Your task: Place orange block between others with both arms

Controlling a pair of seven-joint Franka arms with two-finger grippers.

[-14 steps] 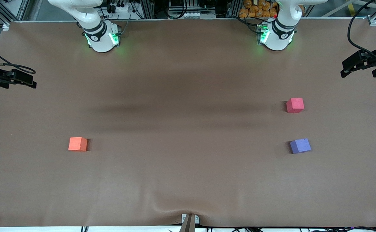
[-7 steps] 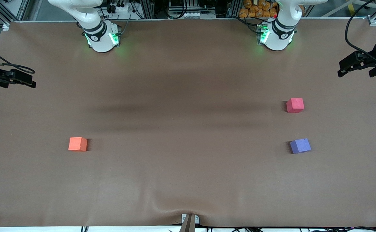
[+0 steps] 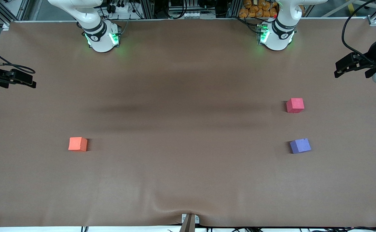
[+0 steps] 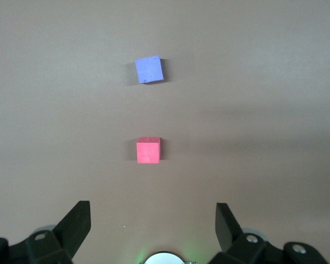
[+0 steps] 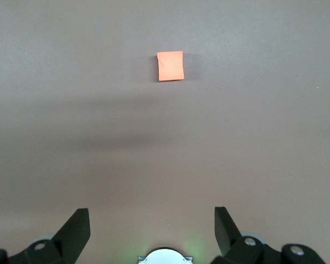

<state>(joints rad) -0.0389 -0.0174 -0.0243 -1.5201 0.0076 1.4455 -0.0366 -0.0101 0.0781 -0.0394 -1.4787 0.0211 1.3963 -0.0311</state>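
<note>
The orange block [image 3: 77, 144] [image 5: 170, 65] lies alone on the brown table toward the right arm's end. The pinkish-red cube [image 3: 295, 105] [image 4: 148, 150] and the purple-blue cube [image 3: 300, 145] [image 4: 149, 70] sit toward the left arm's end, the purple-blue one nearer the front camera, with a gap between them. My left gripper [image 3: 339, 69] [image 4: 153, 212] hovers open over the table's edge at that end, apart from both cubes. At the other end my right gripper [image 3: 30, 82] [image 5: 152, 217] hangs open over the table's edge, well away from the orange block. Neither holds anything.
The two white arm bases [image 3: 101, 38] [image 3: 276, 37] glow green along the table's edge farthest from the front camera. A small bracket [image 3: 189, 220] sticks up at the edge nearest that camera, where the brown cover [image 3: 188, 129] wrinkles.
The left gripper has drifted a little inward over the table. The right gripper has hardly moved. The three blocks lie where they were.
</note>
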